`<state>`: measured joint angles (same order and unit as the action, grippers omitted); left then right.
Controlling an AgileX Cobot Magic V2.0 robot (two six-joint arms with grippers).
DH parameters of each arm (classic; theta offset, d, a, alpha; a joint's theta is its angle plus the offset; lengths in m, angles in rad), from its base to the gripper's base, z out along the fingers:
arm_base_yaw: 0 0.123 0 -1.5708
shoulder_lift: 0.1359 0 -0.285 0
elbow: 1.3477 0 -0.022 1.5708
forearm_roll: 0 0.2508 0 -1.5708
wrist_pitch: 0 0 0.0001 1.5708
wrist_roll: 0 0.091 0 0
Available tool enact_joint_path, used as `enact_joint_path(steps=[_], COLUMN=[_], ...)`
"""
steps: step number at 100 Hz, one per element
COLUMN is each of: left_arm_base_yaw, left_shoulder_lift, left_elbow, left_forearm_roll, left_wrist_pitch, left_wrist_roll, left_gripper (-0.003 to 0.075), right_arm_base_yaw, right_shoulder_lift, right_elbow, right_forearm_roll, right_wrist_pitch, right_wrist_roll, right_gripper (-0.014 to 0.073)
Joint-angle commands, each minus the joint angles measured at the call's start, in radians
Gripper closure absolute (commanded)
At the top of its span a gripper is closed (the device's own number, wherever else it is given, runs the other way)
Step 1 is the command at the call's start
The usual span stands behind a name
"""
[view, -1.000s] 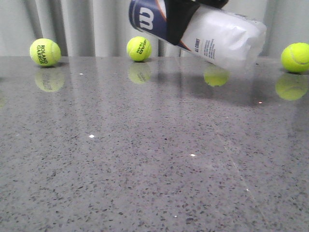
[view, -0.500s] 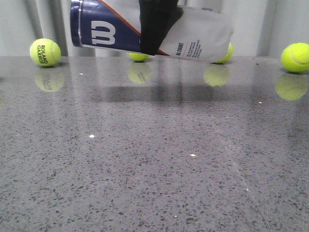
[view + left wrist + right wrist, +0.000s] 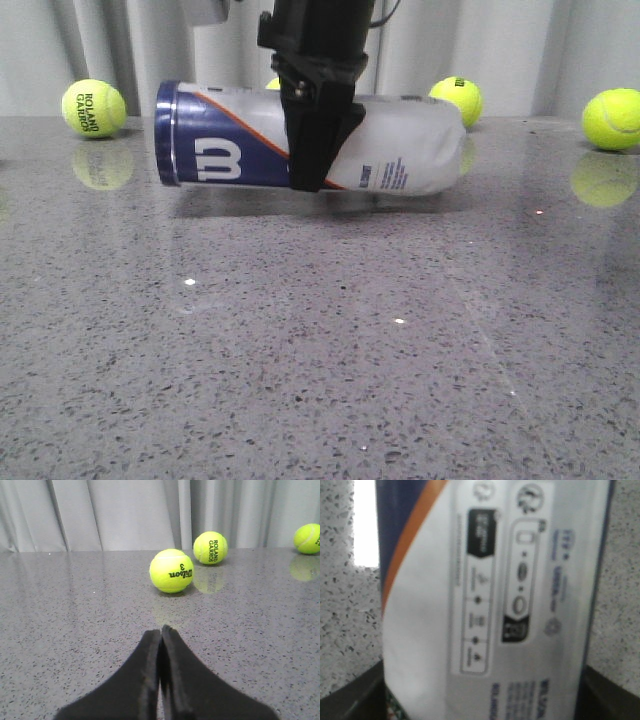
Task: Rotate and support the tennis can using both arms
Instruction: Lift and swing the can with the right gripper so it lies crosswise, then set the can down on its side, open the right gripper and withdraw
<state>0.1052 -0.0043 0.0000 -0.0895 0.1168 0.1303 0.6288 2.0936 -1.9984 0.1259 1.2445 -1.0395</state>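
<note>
The tennis can (image 3: 230,150) lies level across the far middle of the table, its navy end with the white W to the left. It sits on or just above the surface; I cannot tell which. My right gripper (image 3: 318,140) comes down from above and is shut around the can's middle. In the right wrist view the can's white label (image 3: 490,605) fills the frame between the right gripper's (image 3: 480,705) dark fingers (image 3: 350,700). My left gripper (image 3: 161,632) is shut and empty, low over the table. It does not show in the front view.
Loose tennis balls lie along the table's back edge: one far left (image 3: 93,108), one behind the can's right end (image 3: 457,100), one far right (image 3: 612,118). Ahead of the left gripper are a Wilson ball (image 3: 171,570) and a Roland Garros ball (image 3: 210,547). A grey curtain hangs behind.
The can has come down from a tilted hold near the top of the front view to level and low at the table, shifting left. The right gripper stays shut on it.
</note>
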Motion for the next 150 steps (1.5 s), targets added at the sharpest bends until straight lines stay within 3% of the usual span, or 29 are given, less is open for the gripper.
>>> enact_joint_path(steps=[1,24,107,130,150], left_arm_base_yaw=[0.003,0.003,0.003,0.003,0.003], left_shoulder_lift=[-0.033,-0.033,-0.033,-0.033,-0.033], left_elbow=[0.044,0.044,0.044,0.044,0.044], left_forearm_roll=[-0.002,-0.002,-0.002,-0.002,-0.002], left_wrist_pitch=[-0.075,-0.075,-0.075,-0.075,-0.075], left_wrist_roll=[-0.010,-0.010,-0.010,-0.010,-0.010], left_gripper=[0.0740,0.0740,0.0740,0.0740,0.0740], right_arm_base_yaw=[-0.003,-0.003,-0.003,-0.003,-0.004], right_shoulder_lift=[-0.046,-0.042,-0.126,-0.198,-0.258], right_elbow=[-0.029,-0.028,-0.027,-0.027,-0.027], right_forearm_roll=[0.004,0.009,0.041,0.040,-0.016], right_wrist_pitch=[0.003,-0.001,0.085,0.085,0.085], right_wrist_roll=[-0.012,0.009,0.030,0.161,0.494], right_gripper=[0.0247,-0.0076,-0.0050,-0.0050,-0.0050])
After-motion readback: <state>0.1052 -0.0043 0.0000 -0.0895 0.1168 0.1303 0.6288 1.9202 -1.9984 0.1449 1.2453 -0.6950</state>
